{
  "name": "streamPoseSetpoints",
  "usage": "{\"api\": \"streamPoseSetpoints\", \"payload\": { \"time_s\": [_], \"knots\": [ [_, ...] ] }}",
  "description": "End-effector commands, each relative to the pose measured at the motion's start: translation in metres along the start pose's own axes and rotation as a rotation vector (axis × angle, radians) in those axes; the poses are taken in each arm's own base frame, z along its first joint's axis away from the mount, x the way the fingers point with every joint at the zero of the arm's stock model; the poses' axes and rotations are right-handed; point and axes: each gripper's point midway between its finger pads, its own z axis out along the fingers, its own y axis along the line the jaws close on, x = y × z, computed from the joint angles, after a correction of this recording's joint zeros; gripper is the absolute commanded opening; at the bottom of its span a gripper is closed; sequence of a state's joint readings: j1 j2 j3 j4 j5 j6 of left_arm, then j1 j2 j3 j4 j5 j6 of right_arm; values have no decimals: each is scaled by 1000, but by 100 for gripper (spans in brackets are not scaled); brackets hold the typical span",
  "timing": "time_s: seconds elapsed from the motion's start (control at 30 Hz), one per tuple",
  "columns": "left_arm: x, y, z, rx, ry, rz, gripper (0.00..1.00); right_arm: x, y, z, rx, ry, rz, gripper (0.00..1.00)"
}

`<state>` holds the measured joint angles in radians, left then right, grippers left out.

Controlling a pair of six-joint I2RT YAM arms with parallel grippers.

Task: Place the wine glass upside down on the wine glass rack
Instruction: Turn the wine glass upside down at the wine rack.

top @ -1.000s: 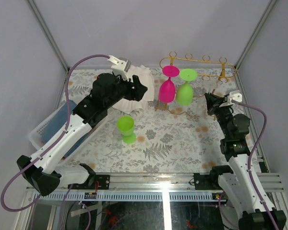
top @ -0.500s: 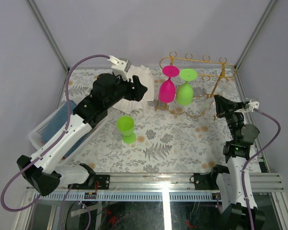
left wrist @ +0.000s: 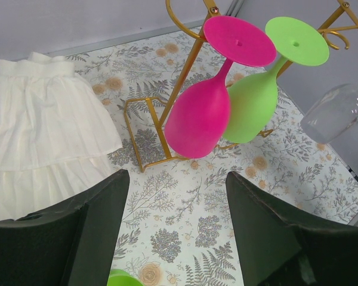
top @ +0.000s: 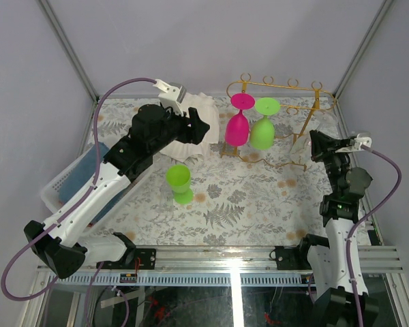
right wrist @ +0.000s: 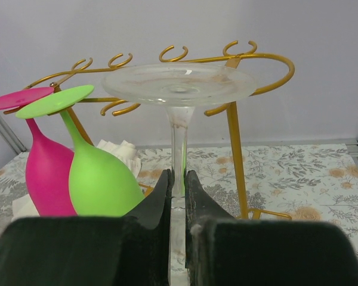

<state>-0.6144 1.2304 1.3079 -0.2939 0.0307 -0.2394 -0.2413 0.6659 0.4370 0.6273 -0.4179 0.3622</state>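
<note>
The gold wire wine glass rack point(top: 281, 86) stands at the back right. A pink glass point(top: 237, 127) and a green glass point(top: 262, 131) hang upside down on it. My right gripper point(top: 313, 146) is shut on the stem of a clear wine glass point(top: 298, 146), held base up beside the rack's right post. In the right wrist view the clear glass point(right wrist: 179, 84) has its base level with the rack's curled rail ends point(right wrist: 255, 55), above my right gripper point(right wrist: 178, 179). My left gripper point(top: 203, 129) is open and empty; the left wrist view point(left wrist: 178, 226) shows tablecloth and the rim of a green cup between its fingers.
A green cup point(top: 179, 182) stands upright mid-table. A white folded cloth point(top: 194, 109) lies under the left wrist. A white basket point(top: 67, 182) holding something blue sits at the left edge. The enclosure's grey walls are close behind the rack.
My right arm has swung to the right and turned its wrist, carrying the clear glass to the rack's right post. The left arm has not moved.
</note>
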Motion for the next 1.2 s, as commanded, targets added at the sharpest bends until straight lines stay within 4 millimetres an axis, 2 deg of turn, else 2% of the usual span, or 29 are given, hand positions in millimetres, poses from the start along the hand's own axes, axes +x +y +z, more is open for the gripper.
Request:
{"api": "streamPoseSetpoints", "payload": {
  "time_s": [0.0, 0.3, 0.57, 0.87, 1.17],
  "knots": [
    [-5, 0, 3, 12, -26, -7, 66, -45, 5, 13, -17, -97, -71, 0],
    [-6, 1, 3, 11, -28, -8, 66, -47, -2, 30, -12, -74, -63, 0],
    [-6, 2, 3, 13, -28, -10, 66, -40, -4, 40, -29, -45, -45, 0],
    [-5, 1, 3, 20, -27, -10, 66, -30, -11, 46, -13, -5, -41, 0],
    [-5, 1, 4, 21, -27, -8, 66, -34, -8, 46, -26, -1, -53, 1]
  ]
}}
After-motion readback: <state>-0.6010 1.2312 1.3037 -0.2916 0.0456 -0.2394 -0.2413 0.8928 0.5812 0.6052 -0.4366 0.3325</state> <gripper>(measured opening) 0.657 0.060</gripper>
